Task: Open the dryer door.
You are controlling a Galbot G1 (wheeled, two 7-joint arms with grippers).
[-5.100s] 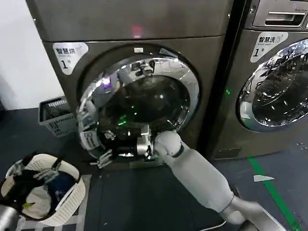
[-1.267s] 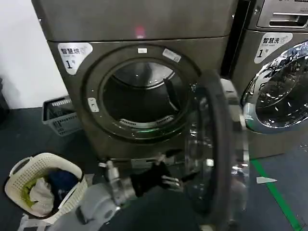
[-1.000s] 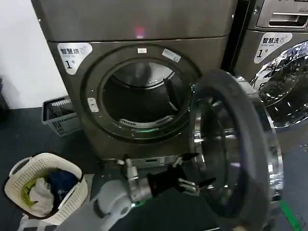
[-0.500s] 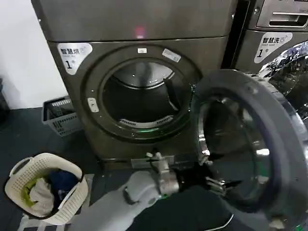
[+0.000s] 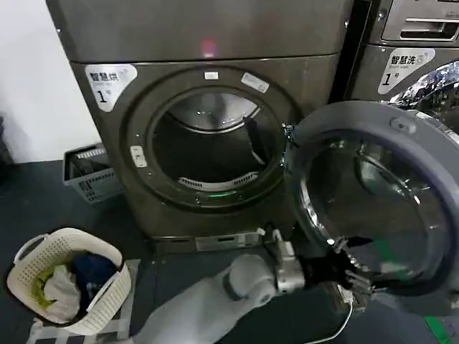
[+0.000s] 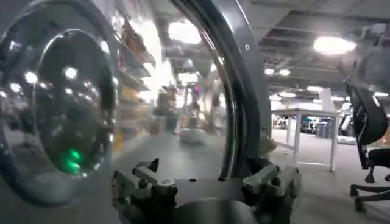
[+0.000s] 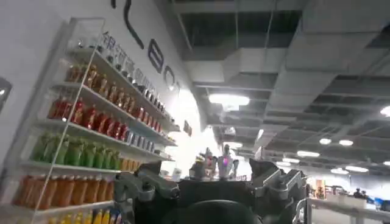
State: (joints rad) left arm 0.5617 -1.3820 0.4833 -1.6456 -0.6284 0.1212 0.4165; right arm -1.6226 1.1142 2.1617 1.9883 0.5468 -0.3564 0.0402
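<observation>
The dryer door [image 5: 373, 193] stands swung wide to the right of the drum opening [image 5: 208, 150], its grey inner face and glass bowl turned toward me. My left arm reaches low across the front of the machine. Its gripper [image 5: 350, 271] sits at the door's lower edge. In the left wrist view the left gripper [image 6: 207, 178] is open, its fingers spread wide. The door's dark rim [image 6: 241, 91] passes close by one finger [image 6: 268, 178], and the chrome outer face [image 6: 73, 103] is beside it. My right gripper [image 7: 210, 176] is open, pointing up at shelves and ceiling.
A white laundry basket [image 5: 68, 287] with clothes stands on the floor at the lower left. A grey basket [image 5: 90, 175] sits by the wall. The neighbouring machine [image 5: 409, 64] is behind the open door. A white cable [image 5: 333, 331] lies on the floor under it.
The door has swung further open to the right, turning its inner face toward me. My left arm and gripper have followed it rightward along its lower edge.
</observation>
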